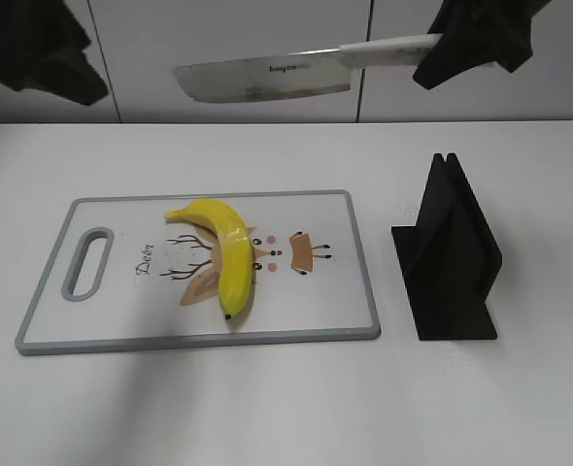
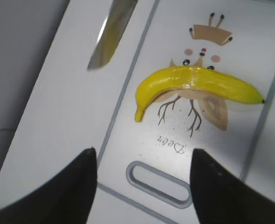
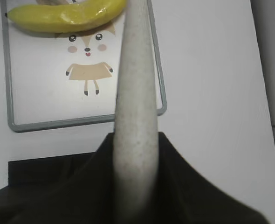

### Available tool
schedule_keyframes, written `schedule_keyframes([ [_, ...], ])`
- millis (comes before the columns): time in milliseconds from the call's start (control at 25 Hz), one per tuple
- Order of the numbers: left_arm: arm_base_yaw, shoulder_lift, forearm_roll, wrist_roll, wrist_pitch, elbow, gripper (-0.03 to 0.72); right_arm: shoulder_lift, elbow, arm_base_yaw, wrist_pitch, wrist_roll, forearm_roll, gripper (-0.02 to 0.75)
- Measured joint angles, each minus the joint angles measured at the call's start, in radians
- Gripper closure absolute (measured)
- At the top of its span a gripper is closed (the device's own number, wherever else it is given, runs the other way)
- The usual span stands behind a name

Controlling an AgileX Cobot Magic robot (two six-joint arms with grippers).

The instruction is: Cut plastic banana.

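The plastic banana [image 1: 226, 254] is glossy yellow and lies curved on the white, grey-rimmed cutting board [image 1: 335, 291]. It also shows in the left wrist view [image 2: 198, 84] and the right wrist view [image 3: 63, 16]. My right gripper [image 1: 442, 41] is shut on the white handle [image 3: 135, 107] of a knife [image 1: 267, 78], held high above the board with the blade pointing left. My left gripper [image 2: 142, 161] is open and empty, high above the board's handle slot [image 2: 158, 183]; it shows at the top left in the exterior view [image 1: 34, 53].
A black knife stand [image 1: 449, 254] sits on the white table right of the board. The board carries a deer drawing [image 1: 267, 257]. A white panelled wall runs behind the table.
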Motion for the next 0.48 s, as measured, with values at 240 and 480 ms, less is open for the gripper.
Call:
schedule_keyframes([
  [240, -0.06, 0.163, -0.008, 0.066, 0.024, -0.126, 0.099, 0.06, -0.022, 0.065, -0.001, -0.09, 0.017, 0.568],
  [480, -0.061, 0.264, -0.023, 0.072, 0.037, -0.168, 0.101, 0.125, -0.05, 0.127, 0.001, -0.134, 0.072, 0.568],
])
